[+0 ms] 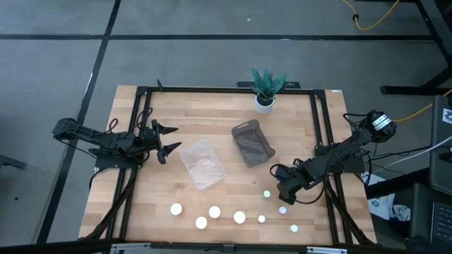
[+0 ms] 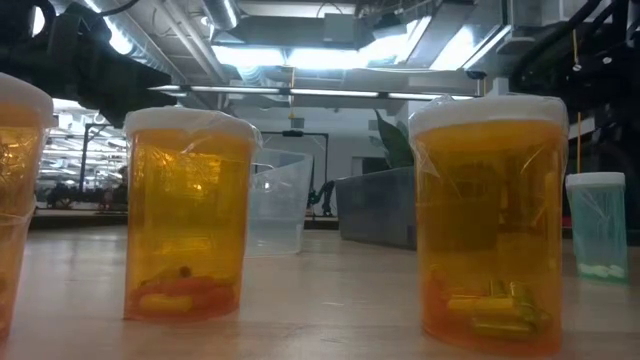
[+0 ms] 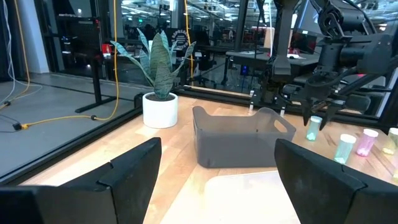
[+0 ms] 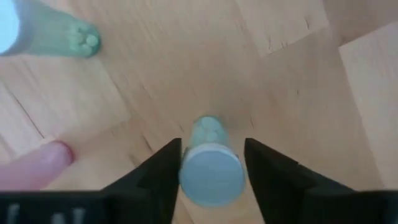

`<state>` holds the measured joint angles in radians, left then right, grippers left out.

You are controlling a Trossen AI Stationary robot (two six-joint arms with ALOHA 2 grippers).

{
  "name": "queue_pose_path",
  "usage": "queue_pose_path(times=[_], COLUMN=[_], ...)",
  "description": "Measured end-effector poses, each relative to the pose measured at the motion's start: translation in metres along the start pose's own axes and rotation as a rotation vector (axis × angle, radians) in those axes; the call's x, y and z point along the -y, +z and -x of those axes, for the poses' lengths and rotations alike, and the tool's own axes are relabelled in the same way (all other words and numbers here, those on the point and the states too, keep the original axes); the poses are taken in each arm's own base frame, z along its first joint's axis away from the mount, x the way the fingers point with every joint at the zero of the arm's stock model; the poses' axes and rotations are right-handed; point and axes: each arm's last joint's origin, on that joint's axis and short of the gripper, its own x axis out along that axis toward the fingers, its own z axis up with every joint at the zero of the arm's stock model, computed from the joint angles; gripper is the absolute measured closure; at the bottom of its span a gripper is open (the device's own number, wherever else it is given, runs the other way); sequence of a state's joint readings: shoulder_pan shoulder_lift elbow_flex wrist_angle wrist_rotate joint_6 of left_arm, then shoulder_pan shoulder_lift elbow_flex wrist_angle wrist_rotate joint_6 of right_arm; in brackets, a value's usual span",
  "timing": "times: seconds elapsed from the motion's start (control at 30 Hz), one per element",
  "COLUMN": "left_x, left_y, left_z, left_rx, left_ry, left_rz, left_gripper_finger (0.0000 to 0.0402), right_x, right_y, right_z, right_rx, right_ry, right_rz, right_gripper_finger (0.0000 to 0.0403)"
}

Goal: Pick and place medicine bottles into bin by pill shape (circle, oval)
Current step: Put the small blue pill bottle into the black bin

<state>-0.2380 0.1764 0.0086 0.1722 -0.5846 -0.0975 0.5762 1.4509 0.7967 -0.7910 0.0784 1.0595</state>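
A grey carpeted floor crossed by dark seams surrounds the wooden table, with a yellow cable looping across it. Beyond, long ceiling light panels glow over a workshop of dark desks and glass partitions.

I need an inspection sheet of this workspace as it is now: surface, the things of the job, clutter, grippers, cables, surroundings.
Surface: wooden table inside a black frame.
Job's things: clear bin and dark grey bin mid-table, contents cannot be told; four amber bottles in a row at the near edge; small greenish bottles near the right arm.
Clutter: potted plant at the far edge.
Grippers: right gripper straddles a small bottle, fingers either side, contact unclear; left gripper open, beside the clear bin, holding nothing.
Cables: yellow cable on the floor.
Surroundings: grey floor, lab room behind; no person seen.
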Motion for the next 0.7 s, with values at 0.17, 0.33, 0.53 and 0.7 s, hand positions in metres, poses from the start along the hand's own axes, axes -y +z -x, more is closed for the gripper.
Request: queue_pose_path(times=[0.17,0.33,0.53,0.7], left_x=[0.0,0.0,0.0,0.0], left_y=[0.0,0.0,0.0,0.0], left_z=[0.0,0.0,0.0,0.0], left_rx=[0.0,0.0,0.0,0.0], left_ry=[0.0,0.0,0.0,0.001], left_rz=[0.0,0.0,0.0,0.0], left_gripper_finger=[0.0097,0.0097,0.0097,0.0097], right_x=[0.0,-0.003,-0.003,0.02], right_y=[0.002,0.023,0.072,0.116], right_z=[0.005,0.047,0.118,0.156], right_rx=[-0.01,-0.033,0.158,0.346], right_ry=[-0.019,-0.079,-0.024,-0.033], right_rz=[-0.073,-0.144,-0.198,-0.227], right_gripper_finger=[0.0297,0.0297,0.0297,0.0297])
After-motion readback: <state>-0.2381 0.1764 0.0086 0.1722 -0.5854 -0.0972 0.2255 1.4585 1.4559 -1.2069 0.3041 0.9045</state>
